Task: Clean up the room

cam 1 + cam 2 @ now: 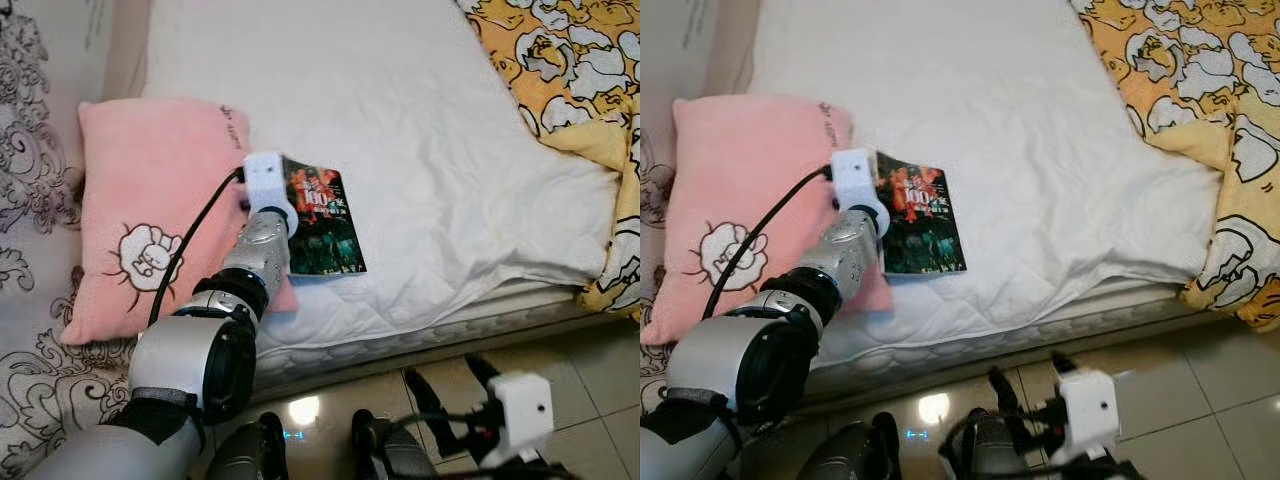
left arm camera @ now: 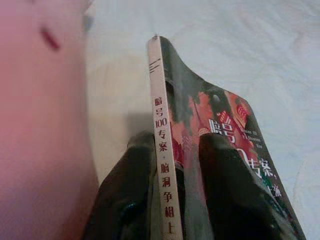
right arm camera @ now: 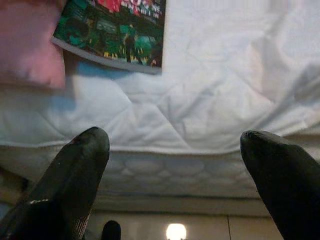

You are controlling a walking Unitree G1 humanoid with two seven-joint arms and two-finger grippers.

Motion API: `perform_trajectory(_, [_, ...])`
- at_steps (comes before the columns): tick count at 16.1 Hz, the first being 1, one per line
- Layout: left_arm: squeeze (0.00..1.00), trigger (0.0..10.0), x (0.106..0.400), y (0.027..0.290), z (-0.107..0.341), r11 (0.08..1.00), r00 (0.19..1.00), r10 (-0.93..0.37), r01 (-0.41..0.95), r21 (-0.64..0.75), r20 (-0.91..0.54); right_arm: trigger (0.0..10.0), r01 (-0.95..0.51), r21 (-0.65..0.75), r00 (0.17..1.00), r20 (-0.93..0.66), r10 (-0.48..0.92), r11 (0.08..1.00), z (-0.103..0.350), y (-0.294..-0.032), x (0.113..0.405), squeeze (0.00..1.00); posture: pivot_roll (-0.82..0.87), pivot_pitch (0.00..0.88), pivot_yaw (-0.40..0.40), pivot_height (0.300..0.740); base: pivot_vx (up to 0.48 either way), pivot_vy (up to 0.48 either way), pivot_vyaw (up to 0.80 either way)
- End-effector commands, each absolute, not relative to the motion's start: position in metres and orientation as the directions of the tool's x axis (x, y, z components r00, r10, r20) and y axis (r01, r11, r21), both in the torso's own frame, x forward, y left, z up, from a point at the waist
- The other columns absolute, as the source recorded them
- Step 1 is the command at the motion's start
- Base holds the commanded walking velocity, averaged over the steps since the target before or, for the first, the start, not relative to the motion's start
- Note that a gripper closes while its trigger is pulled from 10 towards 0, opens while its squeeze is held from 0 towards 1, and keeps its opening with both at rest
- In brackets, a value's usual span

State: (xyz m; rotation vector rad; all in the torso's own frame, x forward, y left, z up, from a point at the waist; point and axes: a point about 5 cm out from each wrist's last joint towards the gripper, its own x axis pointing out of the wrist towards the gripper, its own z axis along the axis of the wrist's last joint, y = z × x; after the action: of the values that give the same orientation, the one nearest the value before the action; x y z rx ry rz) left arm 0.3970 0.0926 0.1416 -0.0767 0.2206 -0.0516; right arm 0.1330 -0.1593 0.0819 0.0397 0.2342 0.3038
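At frame left lies a soft pink pillow (image 1: 140, 230) on the bed. Just right of it, the left tool (image 2: 175, 165) is clenched on the spine of a glossy paperback book (image 1: 322, 222), centre frame on the quilted white mattress (image 1: 430, 150). Lower right, the right tool (image 3: 175, 160) hangs spread wide, holding nothing.

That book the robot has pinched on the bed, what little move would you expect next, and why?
Probably a short lift straight up. The left gripper is shut on the book at its spine, one finger on the cover, while the book lies on the white mattress beside the pink pillow. The right gripper hangs open below the bed edge.
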Motion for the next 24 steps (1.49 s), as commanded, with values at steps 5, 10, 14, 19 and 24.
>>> perform_trajectory(5, [1.00, 10.0, 0.403, 0.100, 0.153, 0.993, 0.977, -0.093, 0.106, 0.059, -0.194, 10.0, -0.290, 0.093, 0.917, -0.257, 0.304, 0.953, 0.068, -0.161, 0.140, 0.00, -0.23, 0.198, -0.032, 0.740, 0.000, 0.000, 0.00])
perform_trajectory(10, [1.00, 10.0, 0.412, 0.124, 0.178, 0.981, 0.993, -0.068, 0.084, 0.172, -0.095, 10.0, -0.280, 0.053, 0.943, -0.173, 0.285, 0.958, 0.076, -0.162, 0.169, 0.00, -0.21, 0.114, -0.003, 0.740, 0.000, 0.000, 0.00])
perform_trajectory(14, [1.00, 10.0, 0.396, 0.122, 0.162, 0.974, 0.974, -0.227, 0.227, 0.011, 0.026, 10.0, -0.113, 0.029, 0.992, -0.060, 0.114, 0.993, 0.084, -0.185, 0.205, 0.00, -0.11, 0.016, 0.029, 0.740, 0.000, 0.000, 0.00])
perform_trajectory(19, [0.00, 10.0, 0.348, 0.148, 0.095, 0.988, 0.996, -0.054, 0.043, -0.147, -0.074, 10.0, -0.075, 0.034, 0.996, -0.037, 0.077, 0.997, 0.080, -0.187, 0.229, 0.00, -0.06, 0.000, 0.029, 0.740, 0.000, -0.192, 0.00])
perform_trajectory(24, [0.00, 10.0, 0.304, 0.135, 0.065, 0.990, 0.987, -0.091, 0.075, -0.117, -0.135, 10.0, -0.131, 0.017, 0.990, -0.044, 0.131, 0.991, 0.072, -0.187, 0.241, 0.00, -0.04, 0.000, 0.005, 0.740, 0.000, -0.480, 0.00])
